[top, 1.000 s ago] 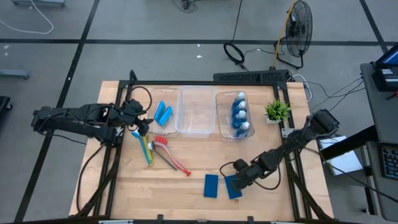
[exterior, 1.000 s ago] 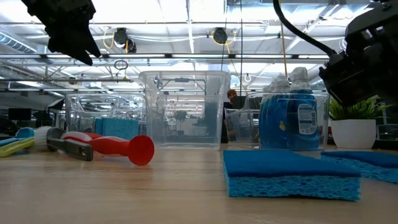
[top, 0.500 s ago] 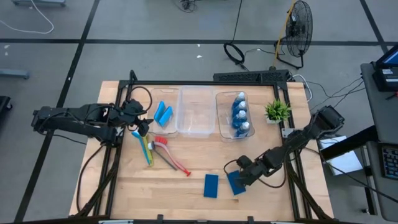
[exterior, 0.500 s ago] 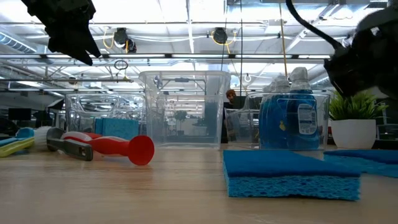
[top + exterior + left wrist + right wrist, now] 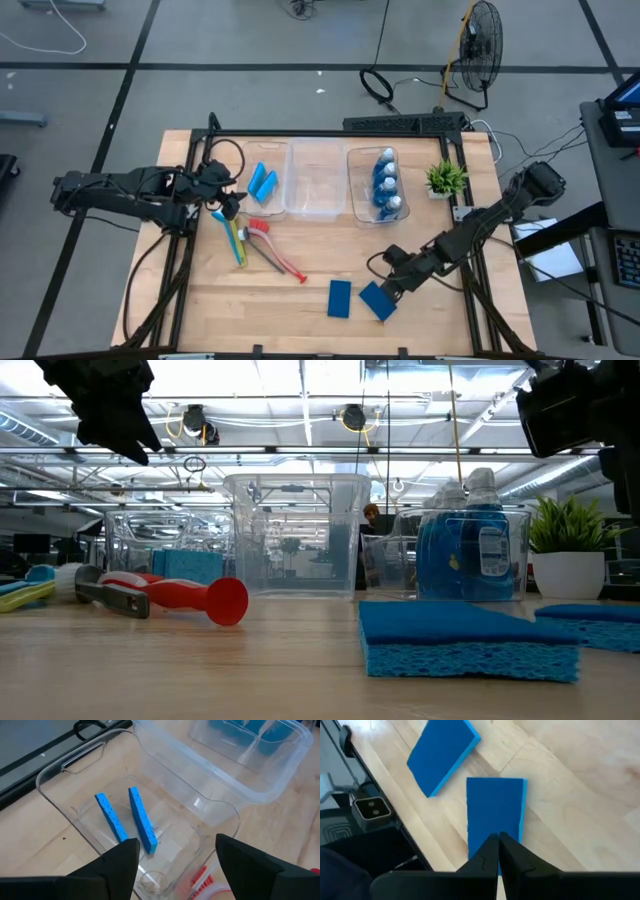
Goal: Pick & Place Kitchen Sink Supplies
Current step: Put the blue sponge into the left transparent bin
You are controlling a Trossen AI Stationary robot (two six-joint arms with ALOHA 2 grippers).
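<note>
Where table edge nears: right pincer (image 5: 498,851) shut and empty above sponge (image 5: 495,810)

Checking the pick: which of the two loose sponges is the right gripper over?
The sponge nearer the table's right edge, under the shut, empty right gripper; the other sponge lies untouched beside it.

Bare desk (image 5: 300,310) lies open in front; three clear bins (image 5: 316,180) and a potted plant (image 5: 445,179) block the back

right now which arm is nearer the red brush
Left. Its gripper hovers just beside the red brush, by the sponge bin. The right gripper is across the table, at the sponges.
</note>
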